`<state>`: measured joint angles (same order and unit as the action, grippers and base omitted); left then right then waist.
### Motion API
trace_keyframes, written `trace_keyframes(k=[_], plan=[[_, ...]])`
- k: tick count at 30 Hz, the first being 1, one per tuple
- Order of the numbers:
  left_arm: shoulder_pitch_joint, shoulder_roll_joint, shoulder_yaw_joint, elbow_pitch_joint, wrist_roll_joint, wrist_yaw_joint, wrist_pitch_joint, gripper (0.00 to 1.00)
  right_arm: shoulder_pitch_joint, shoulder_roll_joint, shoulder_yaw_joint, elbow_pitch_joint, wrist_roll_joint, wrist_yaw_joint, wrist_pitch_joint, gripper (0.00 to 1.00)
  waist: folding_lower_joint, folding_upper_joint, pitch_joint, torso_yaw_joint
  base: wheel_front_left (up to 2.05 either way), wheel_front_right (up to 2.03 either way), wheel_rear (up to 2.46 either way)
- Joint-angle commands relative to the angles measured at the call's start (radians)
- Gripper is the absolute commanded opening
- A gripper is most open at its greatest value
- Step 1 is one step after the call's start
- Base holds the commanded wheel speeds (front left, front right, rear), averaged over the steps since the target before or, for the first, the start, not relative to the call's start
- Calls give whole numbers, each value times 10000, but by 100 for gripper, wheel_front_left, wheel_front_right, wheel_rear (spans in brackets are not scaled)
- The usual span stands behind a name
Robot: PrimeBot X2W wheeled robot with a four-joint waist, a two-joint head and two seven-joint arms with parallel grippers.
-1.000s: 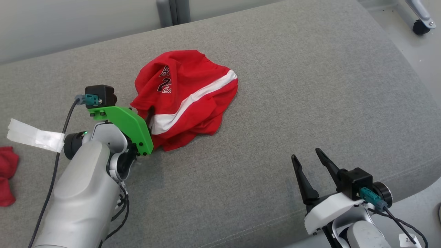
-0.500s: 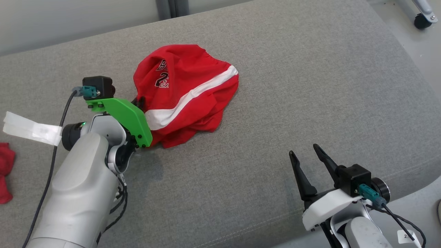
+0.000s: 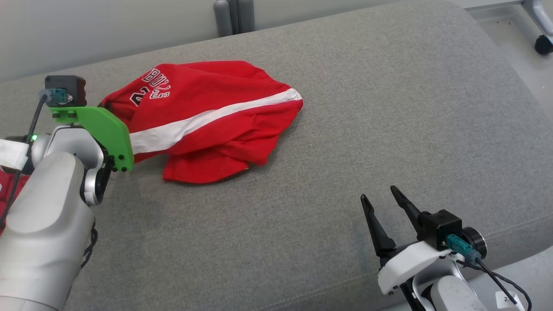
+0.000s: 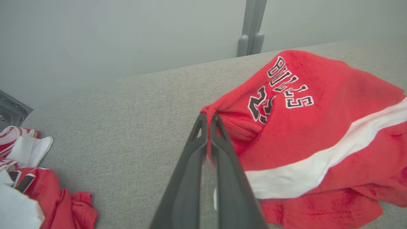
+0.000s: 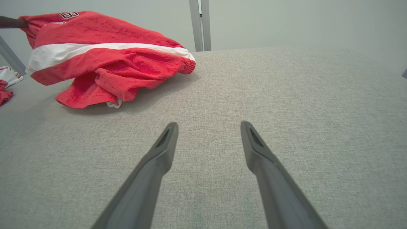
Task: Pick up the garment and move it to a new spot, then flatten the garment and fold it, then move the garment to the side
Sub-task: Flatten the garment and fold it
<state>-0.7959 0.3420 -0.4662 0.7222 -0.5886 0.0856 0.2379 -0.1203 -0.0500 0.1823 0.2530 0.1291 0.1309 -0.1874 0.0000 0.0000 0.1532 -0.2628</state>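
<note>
The left gripper [image 4: 208,119] is pinched tight on a gathered edge of the red garment [image 4: 305,127]. The garment spreads away to its right over the grey cushion [image 4: 127,127], and a heap of red-and-white clothes [image 4: 28,184] lies well off to its left. The right gripper [image 5: 209,124] gapes wide, holding nothing. A second ago the left jaws were open and the garment was bunched; now it is drawn out, its lettering showing. In the head view a green bracket [image 3: 103,129] hides the left fingers.

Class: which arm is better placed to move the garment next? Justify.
Left. The left gripper is shut on the garment; the right gripper is open, apart from it.
</note>
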Motion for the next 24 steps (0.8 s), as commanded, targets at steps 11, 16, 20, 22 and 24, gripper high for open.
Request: trace_keyframes(k=[11, 16, 20, 22, 24], plan=[[-439, 732, -897, 261, 1414, 794, 75, 100, -11, -7, 238, -136, -109, -3, 128, 100, 0, 0, 180, -222, 0, 0, 0], [-299, 547, -971, 594, 1402, 826, -330, 100, -8, -8, 188, -135, -154, -3, 176, 100, 0, 0, 184, -256, 0, 0, 0], [16, 292, -776, 594, 1156, 795, -1316, 100, 137, -8, -85, -119, -222, -3, 214, 100, 0, 0, -6, -2, 0, 0, 0], [251, 130, -599, 424, 941, 763, -1983, 100, 140, -10, -234, -138, -191, -3, 216, 100, 0, 0, -113, 166, 0, 0, 0], [585, -39, -451, 221, 767, 721, -2634, 100, 153, -6, -375, -157, -61, -3, 198, 100, 0, 0, -236, 350, 0, 0, 0]])
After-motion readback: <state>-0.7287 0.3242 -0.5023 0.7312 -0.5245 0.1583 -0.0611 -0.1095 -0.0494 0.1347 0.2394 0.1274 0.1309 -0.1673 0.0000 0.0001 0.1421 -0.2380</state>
